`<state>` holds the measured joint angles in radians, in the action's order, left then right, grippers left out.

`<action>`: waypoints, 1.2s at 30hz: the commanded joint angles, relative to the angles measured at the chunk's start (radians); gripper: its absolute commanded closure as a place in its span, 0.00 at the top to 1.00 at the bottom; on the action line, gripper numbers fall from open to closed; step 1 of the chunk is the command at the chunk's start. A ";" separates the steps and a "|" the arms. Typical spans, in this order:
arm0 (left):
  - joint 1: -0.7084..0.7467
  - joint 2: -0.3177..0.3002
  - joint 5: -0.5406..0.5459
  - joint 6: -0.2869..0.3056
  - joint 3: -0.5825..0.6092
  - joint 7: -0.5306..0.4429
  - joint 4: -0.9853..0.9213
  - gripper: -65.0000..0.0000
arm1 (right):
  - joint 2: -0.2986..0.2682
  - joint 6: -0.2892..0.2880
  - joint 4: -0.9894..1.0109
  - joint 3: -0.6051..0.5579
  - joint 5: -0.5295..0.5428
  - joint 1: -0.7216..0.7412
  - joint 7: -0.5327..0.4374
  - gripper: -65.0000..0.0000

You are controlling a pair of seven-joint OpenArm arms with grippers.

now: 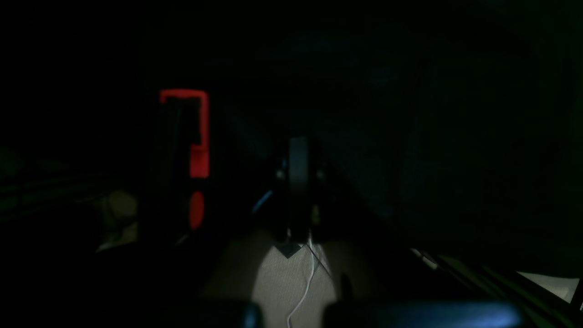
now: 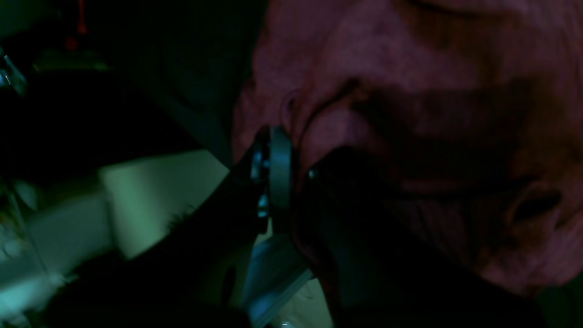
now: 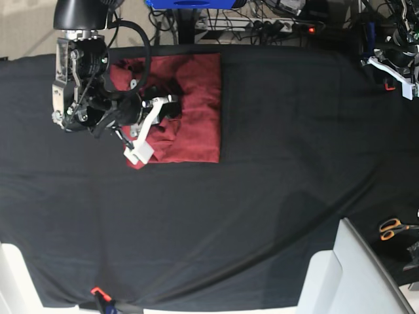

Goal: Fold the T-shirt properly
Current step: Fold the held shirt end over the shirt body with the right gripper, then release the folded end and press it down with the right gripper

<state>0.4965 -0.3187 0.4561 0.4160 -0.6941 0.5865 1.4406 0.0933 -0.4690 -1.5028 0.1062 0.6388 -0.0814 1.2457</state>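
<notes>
The right gripper (image 2: 291, 175) pinches a fold of the shirt (image 3: 196, 104) — likely to tidy the near-finished stack — while the left gripper (image 1: 298, 182), parked aside, is closed on nothing.

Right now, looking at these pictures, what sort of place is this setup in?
Probably a robotics lab or workshop bench. A black table cloth covers the work surface, a power strip and tangled cables line its far edge, and orange-handled scissors lie at one side, while a robot arm works the T-shirt.
</notes>
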 commanded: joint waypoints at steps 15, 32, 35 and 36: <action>0.001 -0.018 0.010 -0.001 -0.008 -0.020 0.015 0.00 | -0.103 0.168 -0.023 -0.247 0.020 0.032 -0.143 0.01; 0.001 -0.020 0.010 -0.001 -0.009 -0.020 0.015 0.00 | -0.269 0.723 -0.100 -0.679 0.020 0.107 -0.337 0.01; 0.001 -0.020 0.010 -0.001 -0.009 -0.020 0.015 0.00 | -0.295 0.827 -0.100 -0.761 0.019 0.142 -0.363 0.00; 0.001 -0.020 0.010 -0.001 -0.009 -0.020 0.015 0.00 | -0.304 0.873 -0.101 -0.802 0.019 0.156 -0.370 0.00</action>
<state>0.4957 -0.3195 0.4561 0.4164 -0.6941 0.5865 1.4406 -0.2150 0.4160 -1.5841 -0.7010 0.6537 0.0586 0.8871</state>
